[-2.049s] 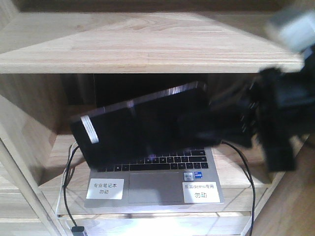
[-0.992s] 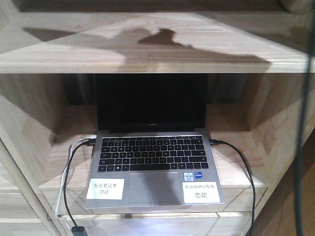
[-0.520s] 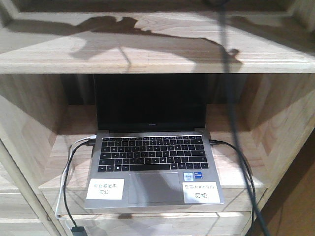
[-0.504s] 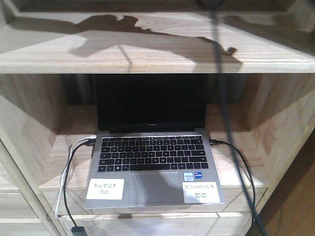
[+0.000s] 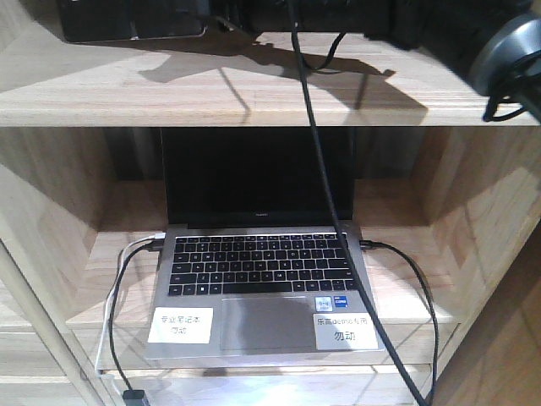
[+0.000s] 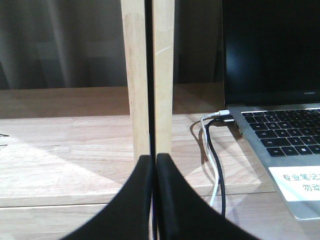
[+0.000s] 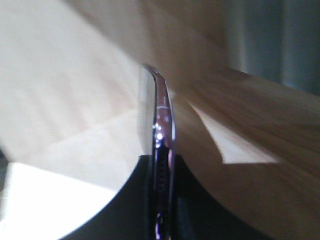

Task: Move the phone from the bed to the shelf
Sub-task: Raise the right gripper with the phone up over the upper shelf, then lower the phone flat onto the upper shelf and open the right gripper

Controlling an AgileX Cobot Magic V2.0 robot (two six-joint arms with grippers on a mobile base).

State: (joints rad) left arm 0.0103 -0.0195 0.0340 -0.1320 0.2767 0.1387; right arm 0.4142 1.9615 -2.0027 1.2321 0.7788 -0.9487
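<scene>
Pale, grainy wood filled every view: the shelf (image 5: pixel 211 97) rose in thick boards, its top board lit and crossed by dark shadows. Our right gripper (image 7: pixel 162 200) had its two black fingers (image 7: pixel 132 200) pressed against the phone (image 7: pixel 161 130), which we saw edge-on from the wrist, a thin glossy strip with a pinkish metallic rim standing out ahead of the fingertips over blurred, sunlit wood. In the front view the phone appeared as a dark slab at the upper left of the top board, ahead of our right arm (image 5: pixel 499 42), which stretched across the top of the picture; whether the phone touched the board there we could not tell. A black cable (image 5: pixel 317 169) hung from that arm down in front of the lower compartment. Our left gripper (image 6: pixel 154 200) had its fingers closed together with nothing between them, pointing at a pair of upright wooden posts (image 6: pixel 147 75) straight ahead. To its right, on the same board, sat an open grey laptop (image 6: pixel 280 100), with black and white cords (image 6: pixel 215 155) plugged into its near side. Two white labels (image 5: pixel 180 325) lay on the laptop's palm rest.
</scene>
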